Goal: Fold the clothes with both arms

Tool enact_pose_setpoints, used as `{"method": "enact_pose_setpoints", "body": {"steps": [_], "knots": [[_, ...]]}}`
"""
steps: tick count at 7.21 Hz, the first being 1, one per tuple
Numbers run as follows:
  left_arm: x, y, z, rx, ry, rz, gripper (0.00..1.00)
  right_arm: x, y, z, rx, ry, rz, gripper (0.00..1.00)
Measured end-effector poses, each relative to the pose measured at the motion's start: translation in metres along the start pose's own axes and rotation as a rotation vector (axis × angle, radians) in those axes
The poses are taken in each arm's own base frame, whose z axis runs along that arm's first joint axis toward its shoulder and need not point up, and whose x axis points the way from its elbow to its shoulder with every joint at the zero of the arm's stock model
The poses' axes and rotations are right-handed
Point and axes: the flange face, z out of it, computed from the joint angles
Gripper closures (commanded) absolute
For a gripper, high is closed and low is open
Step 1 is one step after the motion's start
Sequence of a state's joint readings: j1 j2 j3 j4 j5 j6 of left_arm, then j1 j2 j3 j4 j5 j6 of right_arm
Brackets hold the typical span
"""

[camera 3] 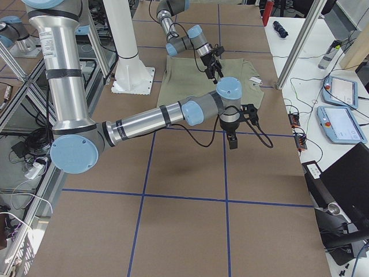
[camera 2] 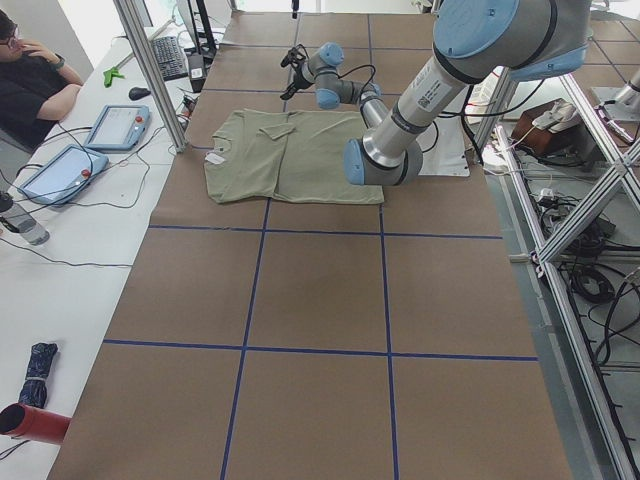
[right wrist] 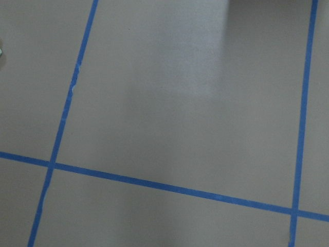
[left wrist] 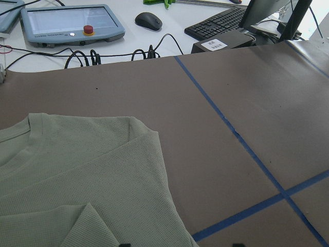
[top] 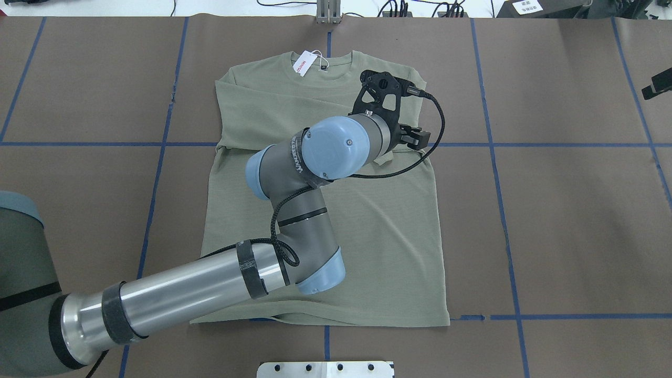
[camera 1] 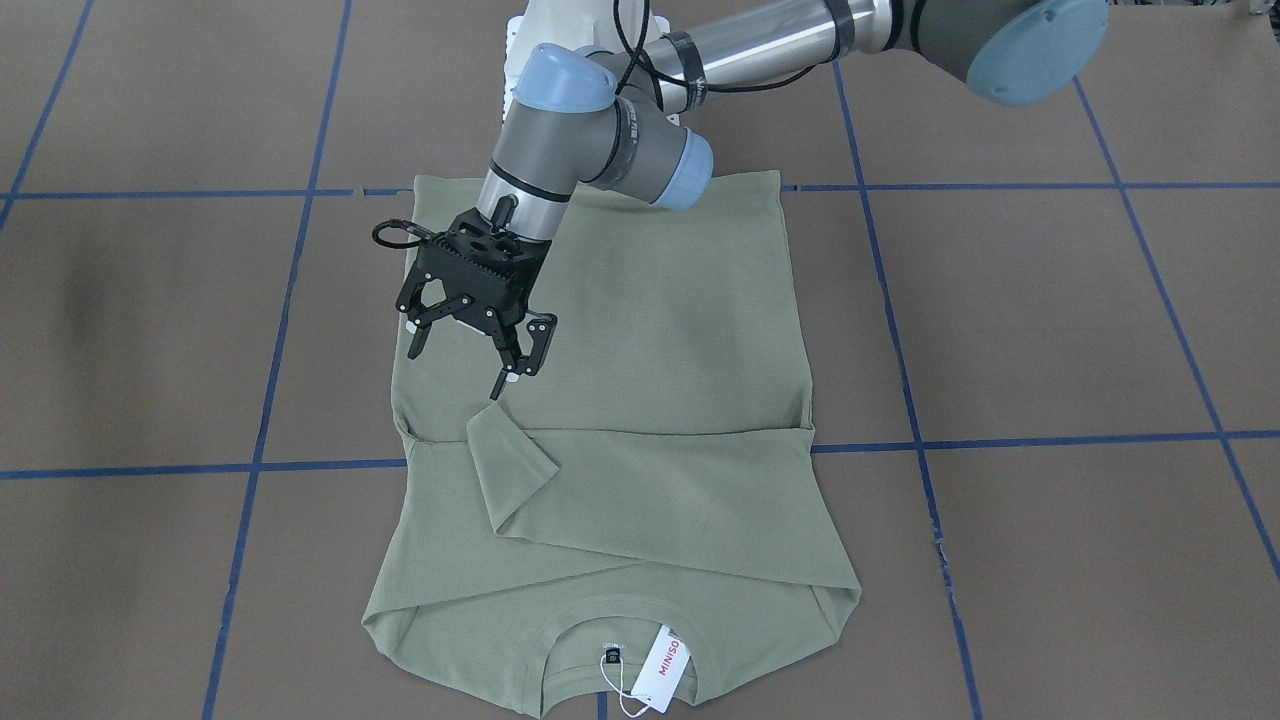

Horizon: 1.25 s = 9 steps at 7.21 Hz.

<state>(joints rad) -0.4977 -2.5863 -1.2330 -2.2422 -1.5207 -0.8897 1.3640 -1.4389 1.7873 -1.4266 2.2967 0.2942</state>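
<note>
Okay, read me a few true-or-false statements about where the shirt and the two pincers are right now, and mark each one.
1. The left pincer is open above the shirt. True.
2. The hang tag hangs at the shirt's hem. False: it is at the neckline.
3. The sleeves stretch out to the sides. False: they are folded in across the shirt's body.
4. The shirt lies on a brown table marked with blue tape lines. True.
5. The right pincer grips the shirt. False: it hangs over bare table, apart from the shirt.
</note>
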Motion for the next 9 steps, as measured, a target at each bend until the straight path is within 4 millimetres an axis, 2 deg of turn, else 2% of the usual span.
{"method": "enact_pose_setpoints", "body": {"steps": [1,2,3,4,6,7,8,9], "knots": [[-0.026,-0.02,-0.011,-0.08,0.005,0.01,0.0,-0.02,-0.011,0.001,0.029,-0.018,-0.045,0.0],[-0.059,-0.035,-0.032,-0.142,-0.015,0.024,0.0,-0.053,-0.025,0.006,0.043,-0.042,-0.067,0.0],[-0.1,-0.042,-0.058,-0.184,-0.036,0.043,0.0,-0.1,-0.041,0.017,0.049,-0.057,-0.048,0.0],[-0.153,-0.042,-0.089,-0.218,-0.041,0.072,0.0,-0.166,-0.056,0.035,0.057,-0.049,-0.01,0.0],[-0.258,-0.039,-0.146,-0.273,-0.034,0.151,0.0,-0.312,-0.08,0.082,0.067,0.018,0.065,0.01],[-0.301,-0.035,-0.166,-0.298,-0.028,0.197,0.0,-0.376,-0.089,0.104,0.073,0.064,0.082,0.02],[-0.329,-0.032,-0.179,-0.316,-0.019,0.233,0.0,-0.43,-0.096,0.128,0.085,0.11,0.082,0.07],[-0.346,-0.031,-0.188,-0.326,-0.011,0.244,0.0,-0.48,-0.1,0.153,0.094,0.157,0.07,0.12]]}}
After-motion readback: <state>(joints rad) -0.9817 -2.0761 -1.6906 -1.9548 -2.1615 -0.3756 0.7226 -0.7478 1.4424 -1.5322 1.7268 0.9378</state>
